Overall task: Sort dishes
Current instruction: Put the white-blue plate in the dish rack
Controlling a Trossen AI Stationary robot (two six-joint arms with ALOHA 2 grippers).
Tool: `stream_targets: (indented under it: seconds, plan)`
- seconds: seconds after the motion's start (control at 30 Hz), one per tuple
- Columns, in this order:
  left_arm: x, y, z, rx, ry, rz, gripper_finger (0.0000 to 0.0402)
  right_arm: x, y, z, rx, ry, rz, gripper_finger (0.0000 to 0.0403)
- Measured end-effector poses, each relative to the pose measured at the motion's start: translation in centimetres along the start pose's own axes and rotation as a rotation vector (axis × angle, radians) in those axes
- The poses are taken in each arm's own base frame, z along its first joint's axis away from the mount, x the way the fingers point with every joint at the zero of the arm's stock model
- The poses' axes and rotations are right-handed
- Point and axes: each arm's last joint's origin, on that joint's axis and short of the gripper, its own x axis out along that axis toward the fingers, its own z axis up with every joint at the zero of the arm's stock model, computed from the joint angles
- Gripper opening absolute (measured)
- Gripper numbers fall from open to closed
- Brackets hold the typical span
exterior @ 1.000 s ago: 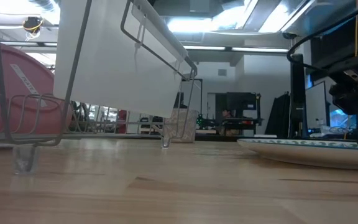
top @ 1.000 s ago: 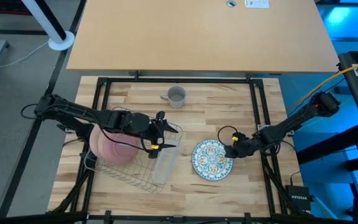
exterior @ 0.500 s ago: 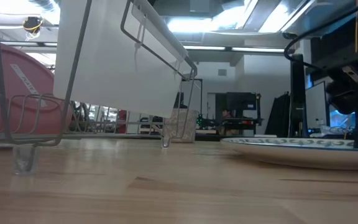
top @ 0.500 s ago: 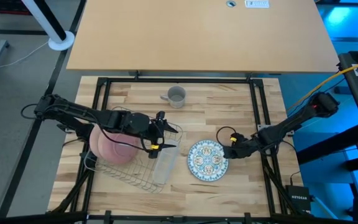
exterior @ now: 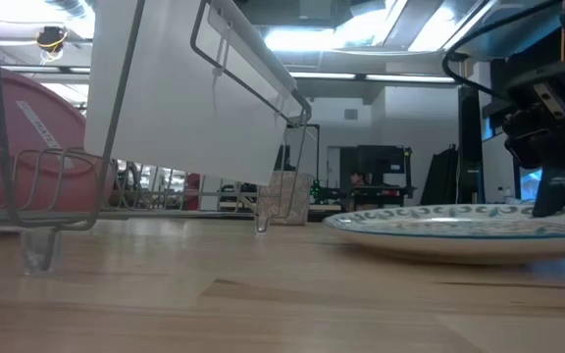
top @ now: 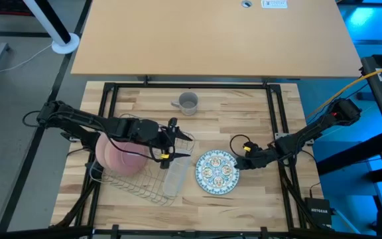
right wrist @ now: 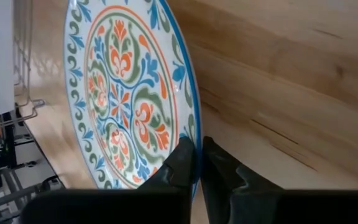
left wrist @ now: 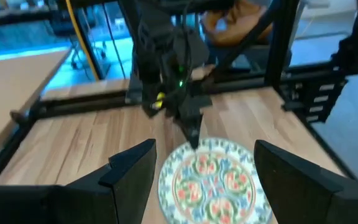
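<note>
**Two pink plates racked, patterned plate now pinched at its rim**

Farthest left, the wire rack point(top: 141, 174) holds the pink plates point(top: 119, 157), standing on edge at its left end. The left gripper point(top: 172, 141) hovers over the rack's right side, fingers spread wide and holding nothing; its wrist camera looks across at the patterned plate point(left wrist: 211, 179). Between rack and plate lies a strip of bare table point(top: 244, 113), narrow in the overhead view.

The patterned plate point(top: 216, 172) lies face up on the wood just right of the rack. On its right edge the right gripper point(top: 239, 162) has its fingers closed on the rim point(right wrist: 193, 163), one above and one below, as the right wrist view shows plainly.

Judged from this, the grasp step is in hand. Next the plate must be lifted and tipped upright, then carried left into a free slot. Room is tight: the rack's raised right wall and the waiting left gripper both stand in the path. Behind, a grey cup point(top: 188, 102) stands well apart.
</note>
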Motion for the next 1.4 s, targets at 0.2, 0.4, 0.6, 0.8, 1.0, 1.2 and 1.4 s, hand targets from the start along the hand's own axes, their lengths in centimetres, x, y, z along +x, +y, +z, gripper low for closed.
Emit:
stream_targets:
  seconds: [0.2,0.4,0.6,0.8,1.0,1.2,1.4]
  plan:
    - [1.1,0.7,0.4,-0.013,-0.089,-0.004,0.026,0.0,0.2,0.0,-0.002,-0.006,0.02,0.0019]
    - [4.0,0.3,-1.3,-0.046,-0.054,-0.076,0.026,0.0,0.3,0.0,0.0,-0.005,0.028,0.0019]
    - [7.1,-2.6,-3.3,0.105,0.009,-0.148,0.026,0.0,0.4,0.0,0.004,0.004,0.037,0.0019]
    - [9.3,-6.6,-3.7,0.359,0.033,-0.189,0.026,0.0,0.7,-0.1,0.009,0.009,0.064,0.0019]
    - [10.2,-9.8,-2.5,0.571,0.129,-0.097,0.026,0.0,0.8,-0.2,0.01,0.035,0.069,0.0019]
    - [10.2,-11.8,-0.7,0.489,0.129,-0.082,0.026,0.0,0.8,-0.2,0.01,0.037,0.07,0.0019]
    - [9.4,-13.8,0.0,0.338,0.102,-0.104,0.026,-0.1,0.8,-0.2,0.009,0.054,0.069,0.0019]
